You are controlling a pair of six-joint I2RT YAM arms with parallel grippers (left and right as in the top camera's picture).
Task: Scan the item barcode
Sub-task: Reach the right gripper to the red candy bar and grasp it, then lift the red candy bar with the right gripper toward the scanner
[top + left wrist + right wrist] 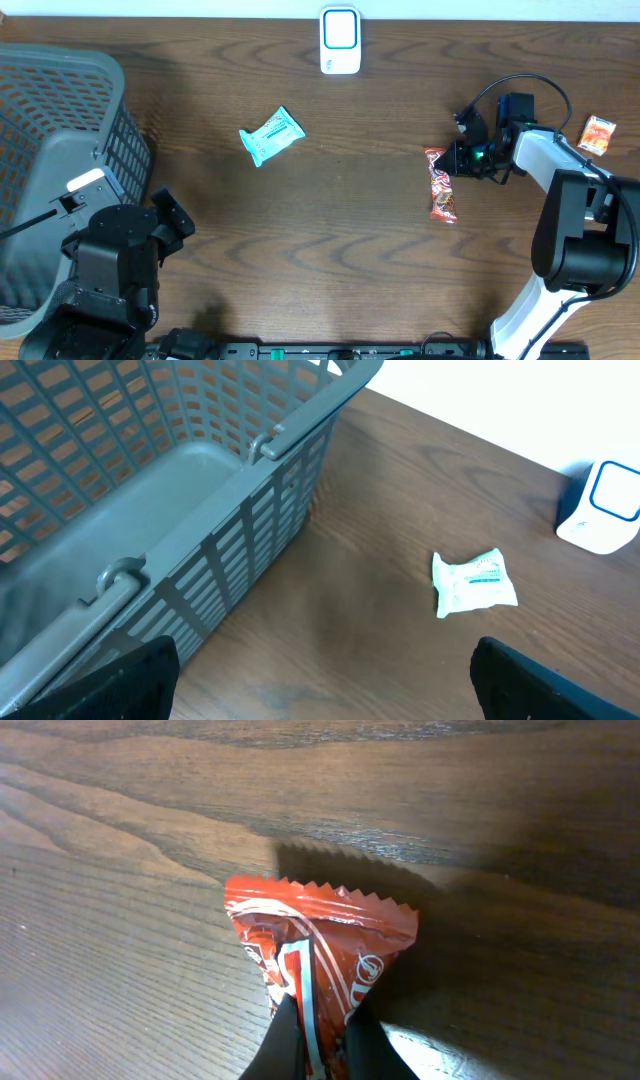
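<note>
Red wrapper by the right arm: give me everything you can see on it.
The red wrapper is a long, glossy, plastic-looking packet, red-orange with white print, its end seal cut in a zigzag. It lies on the wood table, right of centre, lengthwise front to back. The right gripper is shut on one end. No barcode shows.

Dark wood-grain table point(330, 240). At its left end, grey slatted basket point(60, 120); at far edge centre, white-and-blue scanner point(340, 40). Nearer the middle, teal packet point(271, 135). Toward the right, long red snack wrapper point(441, 190); near the right edge, small orange packet point(598, 134).
</note>
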